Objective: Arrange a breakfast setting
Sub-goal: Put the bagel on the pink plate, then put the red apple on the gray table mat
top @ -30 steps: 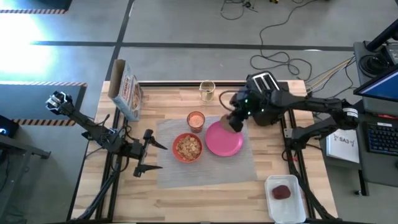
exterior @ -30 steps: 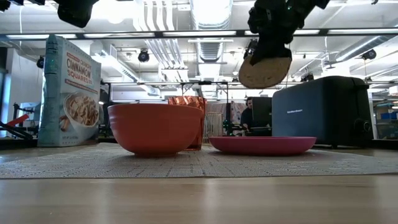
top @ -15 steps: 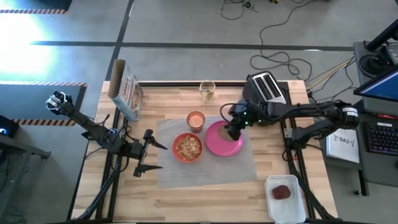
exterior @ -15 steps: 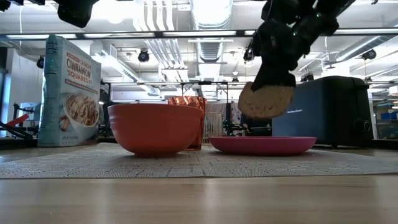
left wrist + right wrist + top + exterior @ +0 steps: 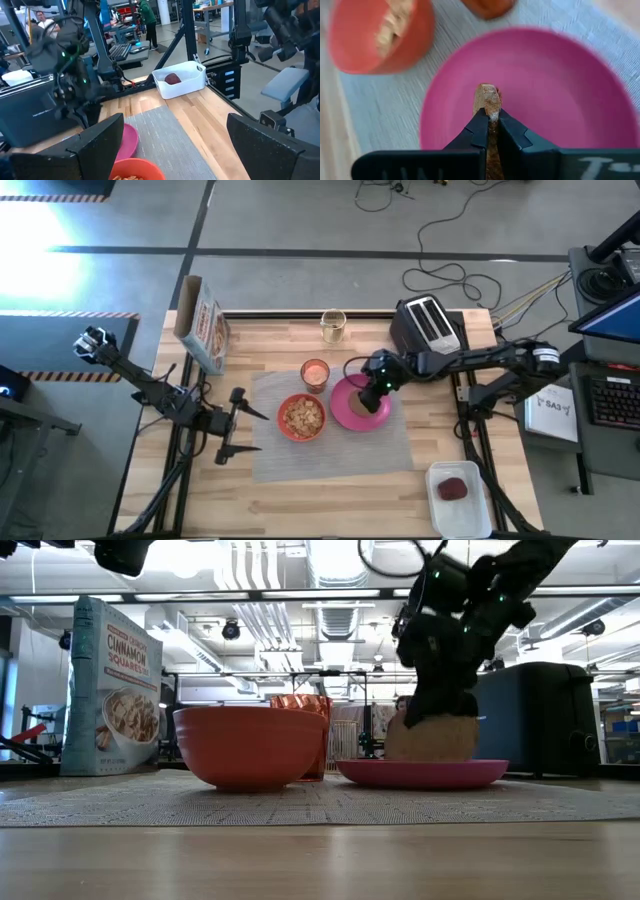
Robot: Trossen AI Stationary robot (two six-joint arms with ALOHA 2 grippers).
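A grey woven placemat (image 5: 330,455) lies mid-table. On it rest a pink plate (image 5: 352,412), a red-orange bowl (image 5: 301,417) with cereal and a small orange cup (image 5: 315,373). My right gripper (image 5: 372,396) hangs over the plate, shut on a brown toast slice (image 5: 432,737). The slice stands on edge, and the plate's rim (image 5: 422,773) hides its lower edge. My left gripper (image 5: 238,425) waits open at the mat's left edge, its fingers level and nothing between them (image 5: 175,145). A dark-red item (image 5: 453,489) lies in a white tub. My right gripper pinches the toast's upper edge (image 5: 489,106) between its two fingers (image 5: 475,131), one on each flat face. The fingers slant down from the table's right. The slice hangs upright below them, over the plate's middle (image 5: 530,90). I cannot tell whether it touches the plate.
A cereal box (image 5: 203,330) stands at the far left, a glass jar (image 5: 333,326) at the far middle and a black toaster (image 5: 428,323) at the far right. The white tub (image 5: 460,500) sits at the near right corner.
My right gripper has gone down toward the pink plate and a little toward the table's near edge, still shut on the toast. The slice, which hung well above the plate, now has its lower edge down at the plate's rim.
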